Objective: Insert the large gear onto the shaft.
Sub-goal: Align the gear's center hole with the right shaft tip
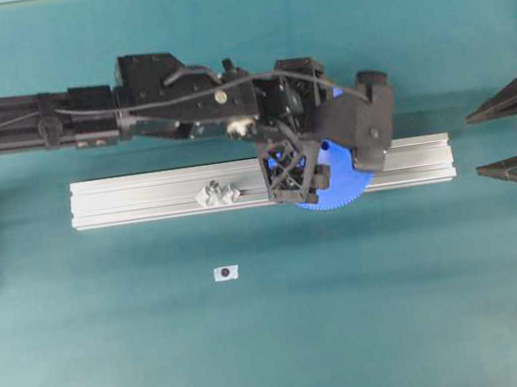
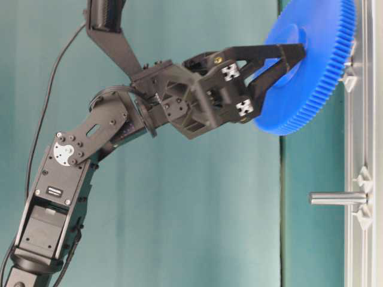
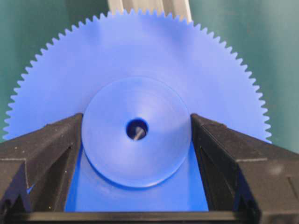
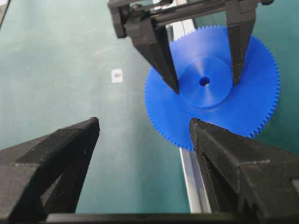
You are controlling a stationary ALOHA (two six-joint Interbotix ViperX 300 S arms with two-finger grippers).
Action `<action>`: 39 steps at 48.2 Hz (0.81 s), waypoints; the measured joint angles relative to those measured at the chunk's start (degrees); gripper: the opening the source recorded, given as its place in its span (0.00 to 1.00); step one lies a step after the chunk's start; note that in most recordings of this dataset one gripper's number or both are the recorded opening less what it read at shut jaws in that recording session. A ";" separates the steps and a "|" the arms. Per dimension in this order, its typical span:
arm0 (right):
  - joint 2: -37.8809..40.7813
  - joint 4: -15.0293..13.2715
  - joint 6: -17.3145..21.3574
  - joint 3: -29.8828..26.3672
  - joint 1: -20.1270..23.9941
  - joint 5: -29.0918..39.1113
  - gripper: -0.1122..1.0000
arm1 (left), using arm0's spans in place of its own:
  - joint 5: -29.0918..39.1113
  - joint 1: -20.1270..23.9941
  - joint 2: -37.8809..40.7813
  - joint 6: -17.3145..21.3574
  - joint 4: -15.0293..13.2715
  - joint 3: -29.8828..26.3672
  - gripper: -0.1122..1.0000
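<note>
the left gripper [image 3: 135,135] has its jaws clenched on the raised round hub of the large gear [image 3: 140,84], one finger [image 3: 46,149] on each side of the hub, gripping the bright-blue toothed disc. seen from above, the gear [image 1: 339,187] sits over the aluminium rail [image 1: 144,198], toward the rail's right part, mostly hidden under the left arm, with its lower rim reaching past the rail's near edge. through the gear's small centre hole, the left wrist view shows the tip of the shaft [image 3: 138,134], slightly off centre in the hole; how far the gear is seated on it cannot be told. the table-level view shows the gear [image 2: 317,66] tilted against the rail [image 2: 359,143], its rim near a clear mount there. a second pin [image 2: 338,198] stands out from the rail, bare, well apart from the gear. the right gripper [image 4: 145,154] hangs back from the rail, its jaws released and wide, holding nothing. a small white tag [image 1: 225,272] lies on the green bench [image 1: 403,327] in front of the rail.
</note>
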 measured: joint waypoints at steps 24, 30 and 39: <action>0.00 -0.09 0.00 0.00 -0.09 0.00 0.87 | -0.97 0.62 -0.97 -2.46 0.00 2.02 0.81; 0.00 -0.09 0.00 0.00 -0.09 0.00 0.87 | -0.97 1.67 -1.14 -2.46 -0.09 2.20 0.81; 0.00 -0.09 0.00 0.00 -0.09 0.00 0.87 | -0.97 2.46 -1.14 -2.20 -0.18 2.20 0.81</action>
